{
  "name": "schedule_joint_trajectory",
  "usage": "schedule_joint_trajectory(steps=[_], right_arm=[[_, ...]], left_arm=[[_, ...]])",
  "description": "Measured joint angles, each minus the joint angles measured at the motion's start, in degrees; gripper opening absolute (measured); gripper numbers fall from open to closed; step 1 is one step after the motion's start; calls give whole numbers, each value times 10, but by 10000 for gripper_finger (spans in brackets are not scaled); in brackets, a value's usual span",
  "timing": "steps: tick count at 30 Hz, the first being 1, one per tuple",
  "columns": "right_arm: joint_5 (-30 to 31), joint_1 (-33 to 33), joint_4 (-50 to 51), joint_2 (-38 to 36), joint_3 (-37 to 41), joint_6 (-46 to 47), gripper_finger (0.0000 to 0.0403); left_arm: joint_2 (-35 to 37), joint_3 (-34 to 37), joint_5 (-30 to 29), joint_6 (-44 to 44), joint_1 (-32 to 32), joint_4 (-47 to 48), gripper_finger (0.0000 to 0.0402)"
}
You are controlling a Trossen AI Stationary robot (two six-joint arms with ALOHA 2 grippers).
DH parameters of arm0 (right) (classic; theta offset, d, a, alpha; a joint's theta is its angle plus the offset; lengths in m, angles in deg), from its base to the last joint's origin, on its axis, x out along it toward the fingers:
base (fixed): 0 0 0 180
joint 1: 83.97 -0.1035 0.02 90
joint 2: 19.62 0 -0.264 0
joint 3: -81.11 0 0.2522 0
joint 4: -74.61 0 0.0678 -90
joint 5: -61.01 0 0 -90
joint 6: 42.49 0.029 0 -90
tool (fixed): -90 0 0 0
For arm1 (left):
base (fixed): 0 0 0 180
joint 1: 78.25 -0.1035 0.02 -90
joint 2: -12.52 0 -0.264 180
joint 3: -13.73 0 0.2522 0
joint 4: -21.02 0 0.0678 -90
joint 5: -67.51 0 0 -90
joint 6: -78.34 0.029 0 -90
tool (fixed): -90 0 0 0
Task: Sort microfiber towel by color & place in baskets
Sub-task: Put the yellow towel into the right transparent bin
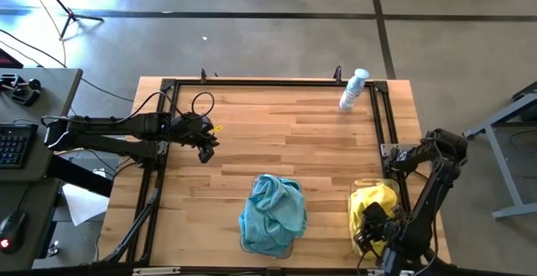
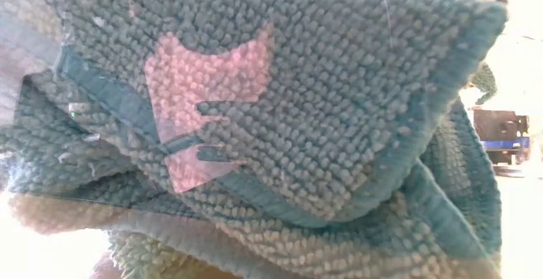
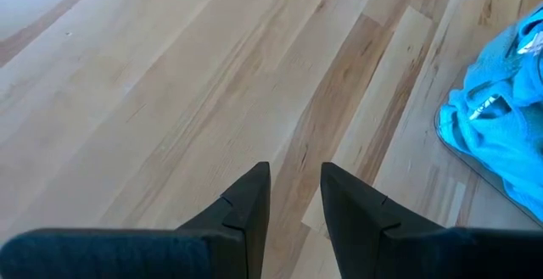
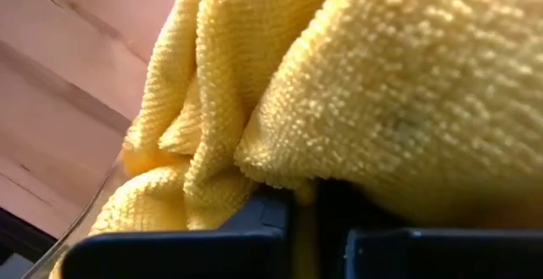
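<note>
High view looks straight down on the table (image 1: 252,142); low view sits pressed against teal towel (image 2: 339,101); wrist cameras ride close above.

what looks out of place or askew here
The spray bottle stands upright at the table's far edge. The teal towels bulge over their basket's rim. Yellow towels sit in theirs.

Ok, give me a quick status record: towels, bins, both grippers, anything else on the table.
teal towels: heaped in the middle bin, spilling over its rim
yellow towels: piled in the right-hand bin
right gripper: down in the yellow pile, shut on yellow cloth
left gripper: above bare wood on the left side, fingers slightly apart, empty
spray bottle: standing upright near the far right corner
loose towels on table: none seen
</note>
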State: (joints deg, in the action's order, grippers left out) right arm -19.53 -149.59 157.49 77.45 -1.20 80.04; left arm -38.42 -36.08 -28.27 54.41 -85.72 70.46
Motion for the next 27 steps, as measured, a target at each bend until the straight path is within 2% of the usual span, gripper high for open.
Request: schedule_joint_trajectory(steps=[8, 16, 20, 27], right_arm=[[-45, 5, -23, -27, 0, -14, 86], [-24, 3, -20, -104, 0, 5, 148], [-13, 3, -19, -143, 0, 0, 165], [-19, 3, -25, -207, 0, 8, 167]], left_arm=[[0, 0, 0, 0, 0, 0, 94], [0, 0, 0, 0, 0, 0, 94], [0, 0, 0, 1, 0, 0, 94], [0, 0, 0, 2, 0, 0, 94]])
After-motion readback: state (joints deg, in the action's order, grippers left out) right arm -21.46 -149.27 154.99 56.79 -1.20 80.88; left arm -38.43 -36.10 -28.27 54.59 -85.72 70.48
